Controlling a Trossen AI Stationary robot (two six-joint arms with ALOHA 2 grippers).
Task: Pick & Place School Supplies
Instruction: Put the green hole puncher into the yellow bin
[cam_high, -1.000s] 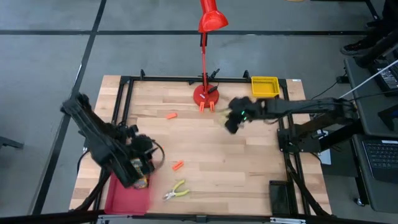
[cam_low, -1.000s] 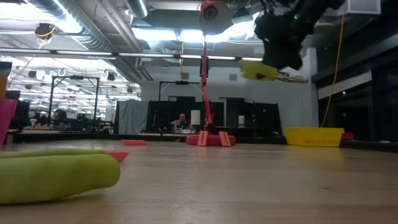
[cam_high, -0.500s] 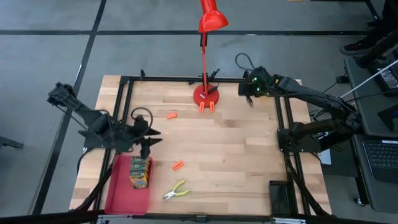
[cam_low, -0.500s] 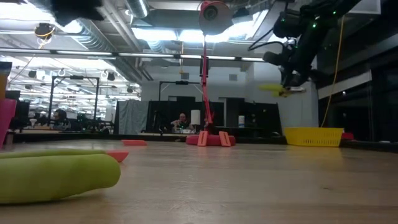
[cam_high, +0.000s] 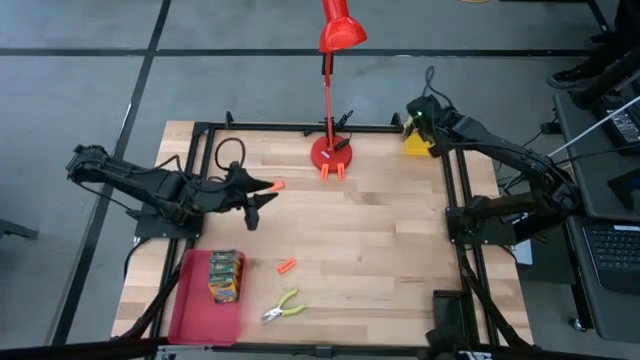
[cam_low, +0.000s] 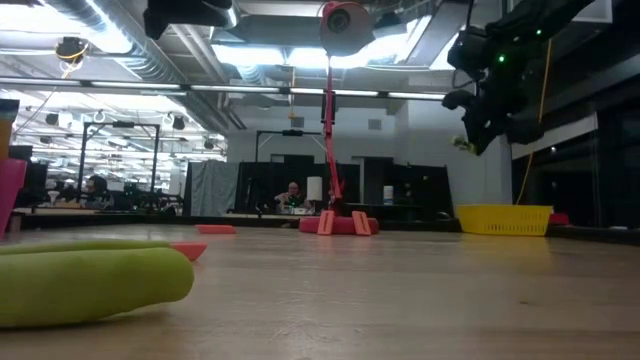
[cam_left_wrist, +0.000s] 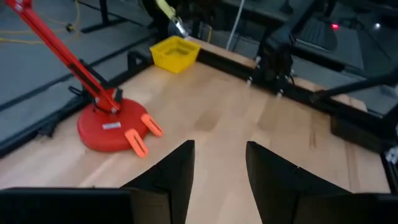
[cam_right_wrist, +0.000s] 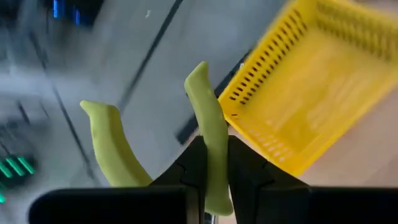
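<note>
Right hand (cam_right_wrist: 211, 165), clamping green-handled pliers (cam_right_wrist: 208, 134) at upper right beside the yellow basket (cam_high: 421, 140), should centre above it before releasing.

Light: bright, even; ceiling strips (cam_low: 300, 55) glare in low view.
Blur: right wrist background smeared.
Focus: near green handle (cam_low: 95, 285) soft.

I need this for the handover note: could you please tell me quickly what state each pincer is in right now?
Left pincer: open, holding nothing, above the table.
Right pincer: shut on the yellow-green-handled tool, by the yellow basket.
</note>
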